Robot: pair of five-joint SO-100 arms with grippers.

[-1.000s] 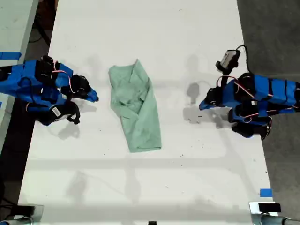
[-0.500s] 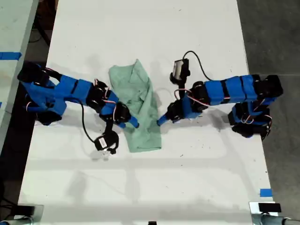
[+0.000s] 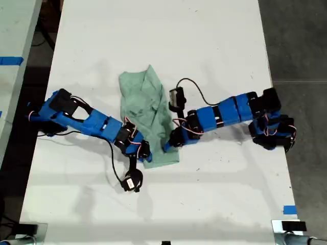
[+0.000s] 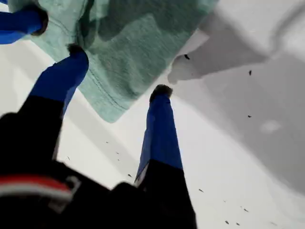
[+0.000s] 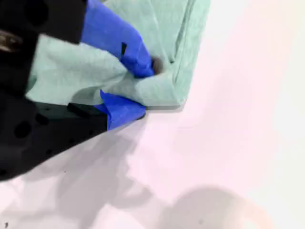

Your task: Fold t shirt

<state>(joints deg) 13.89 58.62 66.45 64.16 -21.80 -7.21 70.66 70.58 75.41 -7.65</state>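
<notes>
Both grippers work the t shirt (image 3: pixel 148 115) hem on the tabletop (image 3: pixel 204 41): my first gripper (image 4: pixel 119 71) straddles it, jaws wide; my second gripper (image 5: pixel 136 90) pinches its corner. Uneven lifting could skew the fold.

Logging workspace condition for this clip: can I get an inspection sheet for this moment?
Surface: white table, small dark specks.
Job's things: t shirt, wrinkled strip, mid-table.
Clutter: nothing seen.
Grippers: my first gripper open, straddling a shirt corner; my second gripper pinching a shirt corner.
Cables: black camera cables looping over the table.
Surroundings: blue tape, dark floor.
</notes>
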